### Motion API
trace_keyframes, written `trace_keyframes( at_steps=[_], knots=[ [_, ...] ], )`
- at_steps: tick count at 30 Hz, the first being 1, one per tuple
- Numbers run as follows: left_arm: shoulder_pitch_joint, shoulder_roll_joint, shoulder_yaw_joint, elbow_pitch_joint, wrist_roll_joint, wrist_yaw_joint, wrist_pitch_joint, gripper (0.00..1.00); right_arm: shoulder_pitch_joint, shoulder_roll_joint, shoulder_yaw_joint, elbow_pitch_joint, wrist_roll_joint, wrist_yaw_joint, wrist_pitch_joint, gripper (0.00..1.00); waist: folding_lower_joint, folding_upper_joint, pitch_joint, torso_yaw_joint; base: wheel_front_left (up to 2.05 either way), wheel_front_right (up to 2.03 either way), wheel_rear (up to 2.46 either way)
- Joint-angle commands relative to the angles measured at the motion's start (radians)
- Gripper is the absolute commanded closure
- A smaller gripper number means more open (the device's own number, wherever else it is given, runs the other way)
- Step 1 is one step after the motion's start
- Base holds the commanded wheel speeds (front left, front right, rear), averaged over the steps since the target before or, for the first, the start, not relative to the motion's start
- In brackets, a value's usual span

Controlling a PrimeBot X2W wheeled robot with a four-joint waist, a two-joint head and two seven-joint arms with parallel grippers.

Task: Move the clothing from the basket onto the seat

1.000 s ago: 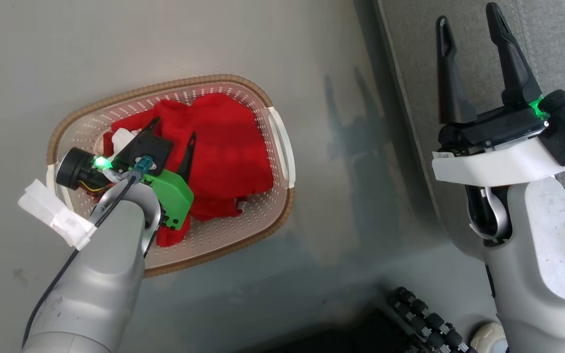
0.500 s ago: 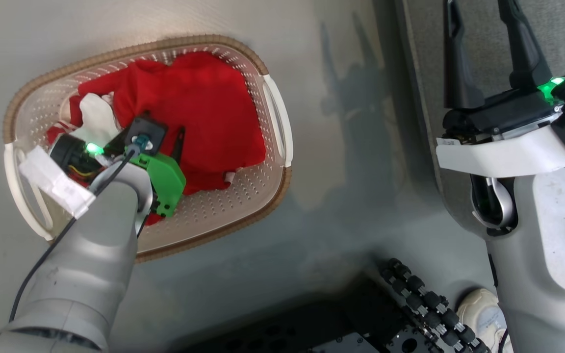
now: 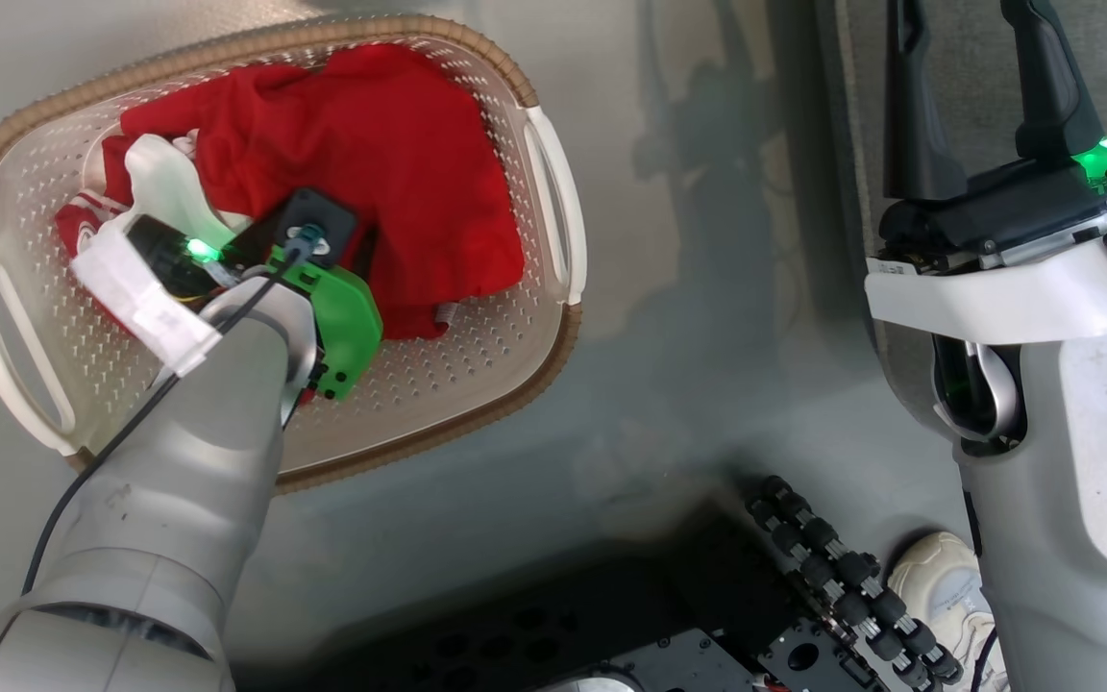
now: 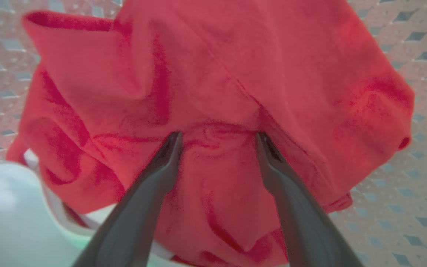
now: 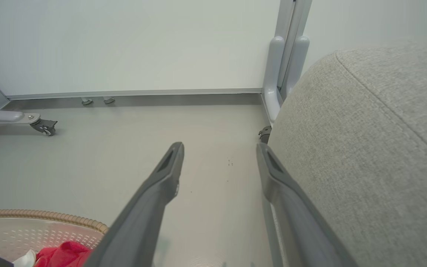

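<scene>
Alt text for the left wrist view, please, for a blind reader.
The left end effector, open, presses both dark fingertips into a crumpled red garment lying in a perforated cream basket.

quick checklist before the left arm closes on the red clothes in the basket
1. Left jaws open: ok, spread wide.
2. Left jaws at the red clothes: ok, both tips appear to press into the fabric, with a bunched fold between them.
3. Clothes inside the basket: ok, spread across most of it.
4. Closing would take one garment, not both: cannot tell, the white-panelled piece lies partly under the arm.
5. Right jaws open and empty: ok, held over the floor next to the seat.
6. Seat free to receive the clothes: cannot tell, just its edge is in view.
</scene>
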State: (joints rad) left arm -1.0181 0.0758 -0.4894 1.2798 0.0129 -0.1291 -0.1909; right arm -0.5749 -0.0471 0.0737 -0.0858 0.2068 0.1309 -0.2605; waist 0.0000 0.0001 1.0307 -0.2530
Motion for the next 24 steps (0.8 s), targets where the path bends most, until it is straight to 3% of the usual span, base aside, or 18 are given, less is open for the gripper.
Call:
trace_keyframes(
  at_steps=[1,6,7,8,9,17,24],
  knots=[
    [-0.016,0.001,-0.014,0.005,0.011,-0.002,0.010,0.00,0.007,-0.002,-0.003,-0.008,-0.006,0.000,-0.003,0.00,0.0000,-0.0001,0.006,0.008,0.00,0.00,0.00],
    [-0.018,-0.010,-0.090,0.009,0.052,-0.002,0.081,0.00,0.021,-0.002,-0.008,-0.018,-0.019,0.000,-0.003,0.00,0.0000,-0.0001,0.013,0.023,0.00,0.00,0.00],
    [-0.016,-0.010,-0.103,0.009,0.058,-0.002,0.089,0.08,0.026,-0.002,-0.009,-0.019,-0.022,0.000,-0.003,0.00,0.0000,-0.0001,0.012,0.026,0.00,0.00,0.00],
    [-0.015,-0.010,-0.112,0.009,0.063,-0.002,0.098,0.36,0.028,-0.002,-0.009,-0.021,-0.024,0.000,-0.003,0.00,0.0000,-0.0001,0.012,0.027,0.00,0.00,0.00],
    [-0.011,-0.011,-0.126,0.010,0.073,-0.002,0.114,0.97,0.030,-0.002,-0.009,-0.024,-0.026,0.000,-0.003,0.00,0.0000,-0.0001,0.011,0.029,0.01,0.01,0.01],
    [-0.027,-0.002,-0.165,0.010,0.080,-0.002,0.126,1.00,0.022,-0.002,-0.007,-0.037,-0.031,0.000,-0.003,0.00,0.0000,-0.0001,0.008,0.034,0.01,0.01,0.01],
    [-0.022,-0.013,-0.170,0.009,0.055,-0.001,0.052,1.00,0.008,-0.002,-0.009,-0.024,-0.029,0.000,-0.003,0.00,0.0000,-0.0001,-0.035,0.043,0.00,0.00,0.00]
  ],
)
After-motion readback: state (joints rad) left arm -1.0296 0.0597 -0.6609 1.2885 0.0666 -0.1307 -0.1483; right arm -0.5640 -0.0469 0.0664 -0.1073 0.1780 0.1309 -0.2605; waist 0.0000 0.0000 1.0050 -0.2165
